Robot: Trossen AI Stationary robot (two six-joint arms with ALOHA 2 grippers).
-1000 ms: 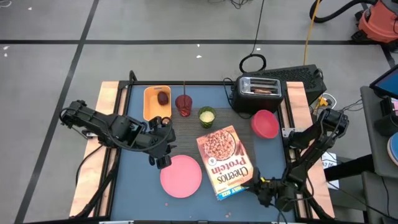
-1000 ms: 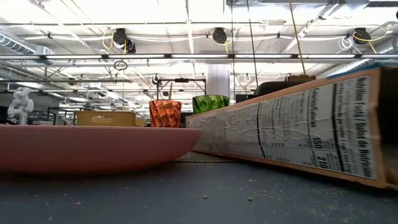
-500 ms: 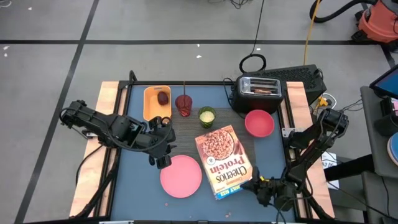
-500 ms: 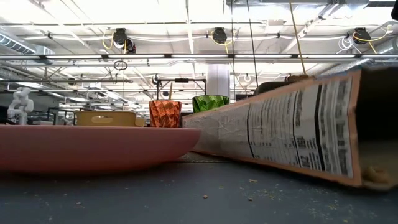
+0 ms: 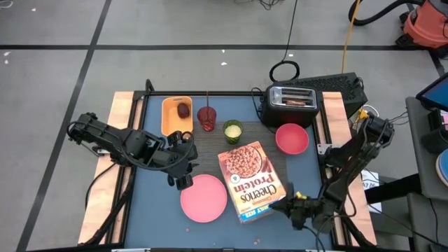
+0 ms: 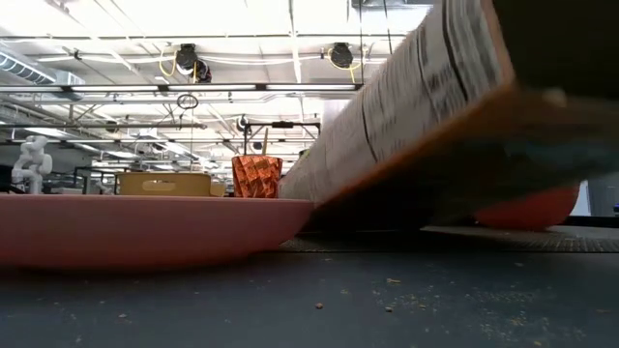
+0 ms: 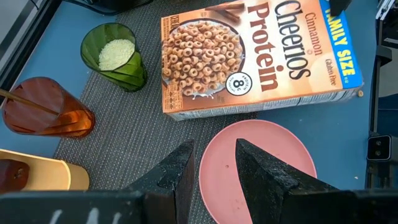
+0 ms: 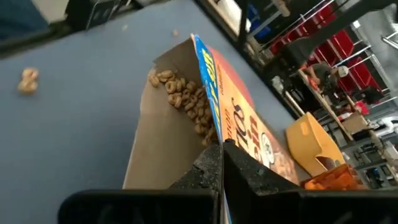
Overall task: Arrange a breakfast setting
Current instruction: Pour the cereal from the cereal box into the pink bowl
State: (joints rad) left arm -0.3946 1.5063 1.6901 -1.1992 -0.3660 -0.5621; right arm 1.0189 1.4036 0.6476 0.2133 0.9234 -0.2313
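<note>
1. The cereal box (image 5: 252, 181) lies face up on the blue table (image 5: 150, 213), its long axis running from the green cup (image 5: 232, 129) toward the near right corner, open end at that corner.
2. The right gripper (image 5: 295, 207) pinches the box's open top flap, fingers pressed together on the cardboard; loose cereal rings (image 8: 186, 101) show inside the mouth.
3. Compared with a second ago, the box has swung slightly, and in the low view its near end is now lifted off the table instead of resting low.
4. The pink plate (image 5: 204, 198) sits just left of the box; the pink-red bowl (image 5: 292, 138) stands beyond the box, near the toaster (image 5: 291, 102).
5. The red tumbler (image 5: 206, 117) and green cup stand on the dark placemat (image 7: 134, 134); the dark-red fruit (image 5: 183, 110) rests in an orange tray (image 5: 173, 122).
6. The left gripper (image 5: 180, 176) hovers beside the plate, fingers slightly apart, holding nothing.
</note>
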